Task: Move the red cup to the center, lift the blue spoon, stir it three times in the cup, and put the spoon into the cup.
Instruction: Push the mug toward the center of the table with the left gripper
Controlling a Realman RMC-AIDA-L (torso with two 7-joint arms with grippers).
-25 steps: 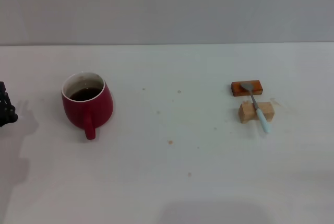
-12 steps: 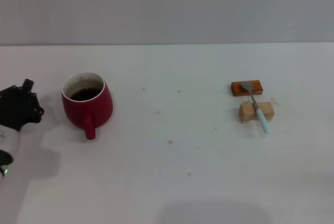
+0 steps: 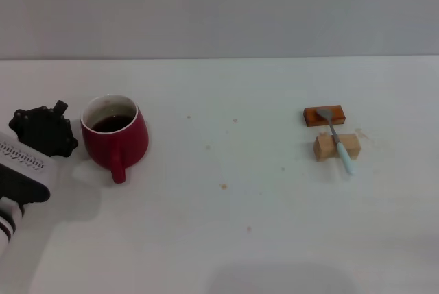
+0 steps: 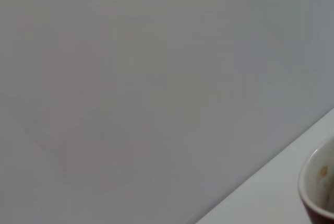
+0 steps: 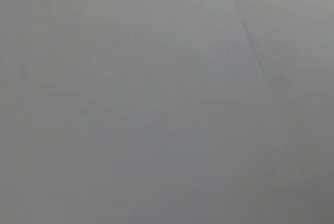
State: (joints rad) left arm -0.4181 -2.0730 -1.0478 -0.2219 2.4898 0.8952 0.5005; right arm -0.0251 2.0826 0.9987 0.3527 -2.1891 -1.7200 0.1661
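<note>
Well, a big white table [image 3: 226, 239] fills most of the head view, with a plain grey wall [image 3: 219, 6] behind it. Little brown specks dot the table near the middle.

One second ago only a small black bit of the left arm showed at the table's left edge. Half a second ago it had come closer to the mug. Now the left gripper [image 3: 42, 129] sits just beside the red cup [image 3: 114, 136], on the cup's left side, and I cannot tell if it is open or closed. Nothing else on the table has moved. The right gripper is not seen.

The red cup is round and fat, with a white inner rim, dark drink inside, and a handle facing the robot. It stands on the left part of the table. Far off on the right, the blue spoon [image 3: 339, 142] lies across a tan block [image 3: 337, 147], with its grey bowl on an orange-brown block [image 3: 324, 115]
</note>
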